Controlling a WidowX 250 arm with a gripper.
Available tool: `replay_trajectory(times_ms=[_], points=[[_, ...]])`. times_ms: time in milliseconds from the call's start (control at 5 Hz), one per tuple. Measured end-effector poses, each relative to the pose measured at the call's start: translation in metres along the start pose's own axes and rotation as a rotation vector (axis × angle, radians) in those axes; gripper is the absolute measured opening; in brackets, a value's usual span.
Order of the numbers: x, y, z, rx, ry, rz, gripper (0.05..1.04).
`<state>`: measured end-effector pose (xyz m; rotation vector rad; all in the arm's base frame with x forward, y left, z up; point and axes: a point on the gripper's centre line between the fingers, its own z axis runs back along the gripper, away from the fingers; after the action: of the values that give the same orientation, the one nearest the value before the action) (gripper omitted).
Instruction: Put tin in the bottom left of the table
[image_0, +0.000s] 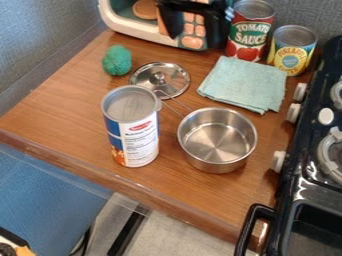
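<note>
At the lower left, beyond the counter (73, 105), a white, black and orange object (15, 245) is partly in view, with a blue surface (47, 195) above it. On the left of the wood-topped counter, toward the back, sits a rounded green object (117, 60) with a bumpy surface. In front of it and slightly right, the tin (132, 127), tall with a white, blue and orange label, stands upright near the counter's front edge, its grey top up. Just behind the tin, a round metal lid (160, 82) lies with its knob up. At the back is a toy microwave (112, 17) with a pale shell, a teal inside and peach buttons. The black gripper (193, 41) hangs in front of it, fingers spread, with the buttons showing between them and nothing pinched. Nearer the front, just right of the tin, is an empty metal pot (217, 140); its thin wire handle extends toward the lid. Behind the pot lies a folded pale green cloth (242, 84). Beyond the cloth stand a tall red-and-green can (248, 32) and, to the right, a shorter yellow-and-blue can (292, 52), both upright. Along the right side is a black stove (287, 187) with pale knobs, a grey burner ring and a black handle (248, 225) at the front.
</note>
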<state>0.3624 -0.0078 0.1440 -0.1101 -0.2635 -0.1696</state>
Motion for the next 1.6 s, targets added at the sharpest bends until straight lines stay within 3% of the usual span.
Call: replay_trajectory(times_ms=[200,600,1000,1200,1600], points=[[-0.022,-0.026,-0.005,0.024,0.038,-0.034,1.000],[-0.066,-0.042,-0.018,0.141,0.121,-0.070,1.000],[-0.114,-0.060,-0.013,0.143,0.144,-0.128,1.000],[-0.125,-0.067,-0.012,0.126,0.147,-0.136,1.000],[-0.107,-0.028,-0.025,0.137,0.160,-0.001,1.001]])
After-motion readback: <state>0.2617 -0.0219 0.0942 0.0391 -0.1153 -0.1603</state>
